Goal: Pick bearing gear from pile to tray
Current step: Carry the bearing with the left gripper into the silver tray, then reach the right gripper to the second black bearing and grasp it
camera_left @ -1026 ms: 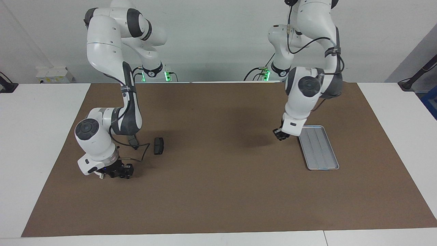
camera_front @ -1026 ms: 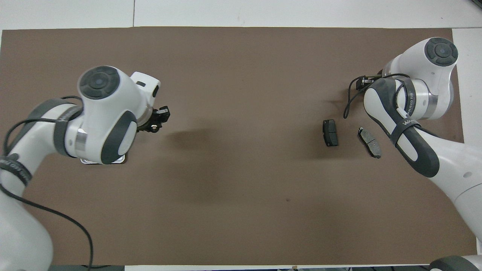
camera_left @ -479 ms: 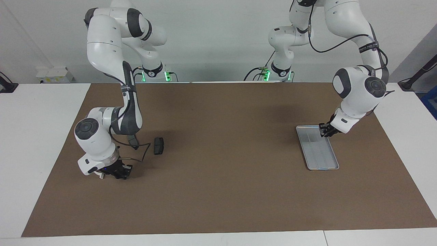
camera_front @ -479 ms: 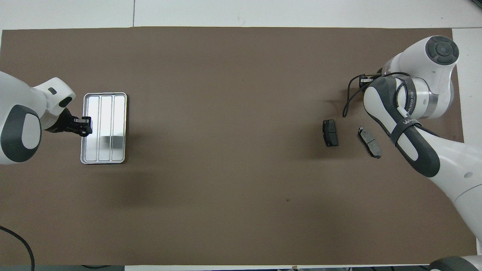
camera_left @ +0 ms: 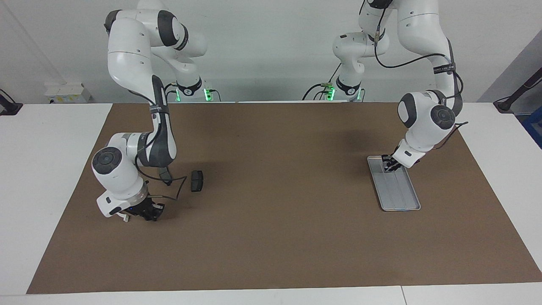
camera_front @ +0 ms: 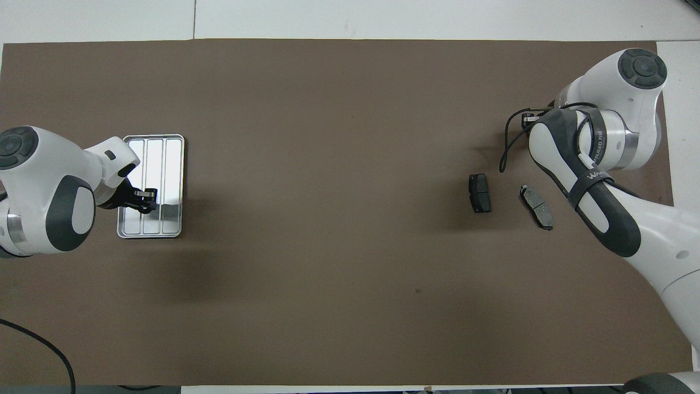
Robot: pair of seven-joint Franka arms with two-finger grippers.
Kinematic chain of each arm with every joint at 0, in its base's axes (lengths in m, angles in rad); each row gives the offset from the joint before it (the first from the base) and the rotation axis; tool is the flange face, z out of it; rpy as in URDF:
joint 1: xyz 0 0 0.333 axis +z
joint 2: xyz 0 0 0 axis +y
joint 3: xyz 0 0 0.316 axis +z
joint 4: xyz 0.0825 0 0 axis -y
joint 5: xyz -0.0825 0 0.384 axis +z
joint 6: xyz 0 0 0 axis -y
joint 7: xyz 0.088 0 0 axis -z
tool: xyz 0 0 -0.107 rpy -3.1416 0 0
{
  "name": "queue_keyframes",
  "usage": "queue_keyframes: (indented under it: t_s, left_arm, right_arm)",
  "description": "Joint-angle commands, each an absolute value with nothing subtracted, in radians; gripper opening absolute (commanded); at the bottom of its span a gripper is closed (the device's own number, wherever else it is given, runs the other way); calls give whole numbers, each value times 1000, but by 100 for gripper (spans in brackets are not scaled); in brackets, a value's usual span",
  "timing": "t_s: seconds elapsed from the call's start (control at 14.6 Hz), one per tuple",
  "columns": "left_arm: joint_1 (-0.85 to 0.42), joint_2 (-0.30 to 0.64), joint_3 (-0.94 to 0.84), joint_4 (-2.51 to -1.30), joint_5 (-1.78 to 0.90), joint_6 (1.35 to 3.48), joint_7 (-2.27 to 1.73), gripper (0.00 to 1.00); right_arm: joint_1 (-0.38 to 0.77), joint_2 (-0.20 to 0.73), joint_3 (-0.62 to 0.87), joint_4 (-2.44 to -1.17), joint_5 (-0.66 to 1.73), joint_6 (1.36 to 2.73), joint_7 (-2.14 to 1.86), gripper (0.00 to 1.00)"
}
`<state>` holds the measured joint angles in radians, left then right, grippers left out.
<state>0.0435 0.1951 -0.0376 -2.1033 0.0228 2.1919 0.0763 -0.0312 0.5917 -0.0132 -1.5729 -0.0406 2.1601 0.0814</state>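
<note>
The silver tray (camera_left: 404, 200) (camera_front: 173, 164) lies at the left arm's end of the mat. My left gripper (camera_left: 388, 163) (camera_front: 144, 200) hangs just over the part of the tray nearer the robots, fingertips closed on a small pale piece, the bearing gear (camera_front: 145, 193). Of the pile, two dark brake pads (camera_front: 479, 192) (camera_front: 536, 206) lie at the right arm's end; one pad (camera_left: 197, 181) is partly hidden in the facing view. My right gripper (camera_left: 148, 212) is down at the mat, shut, farther from the robots than the pads. What lies under it is hidden.
A brown mat (camera_left: 271, 237) covers most of the white table (camera_left: 38, 169). A black cable (camera_left: 175, 190) loops from the right arm's wrist down beside the nearer brake pad. The right arm's elbow (camera_front: 596, 197) hangs over the mat next to the pads.
The left arm swung from beside the tray, at the edge toward the mat's middle, round to the tray's other edge, then brought its gripper over the tray. The right gripper closed in place at the mat.
</note>
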Motion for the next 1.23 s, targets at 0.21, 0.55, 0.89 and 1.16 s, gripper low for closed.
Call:
queue_keyframes:
  t_s: [0.21, 0.55, 0.89, 1.16]
  left_arm:
    - [41, 173, -29, -2187, -43, 2295, 100, 0]
    - [43, 170, -29, -2195, -43, 2306, 101, 0]
    - [37, 179, -29, -2133, -46, 2251, 89, 100]
    - [32, 187, -28, -2017, -46, 2177, 20, 100]
  right_arm:
    - [57, 439, -2, -1393, -31, 1730, 89, 0]
    - [274, 334, 2, -1342, 102, 1555, 605, 0]
    - [443, 339, 49, -1347, 149, 1666, 1108, 0]
    - [552, 394, 49, -1364, 140, 1774, 1281, 0]
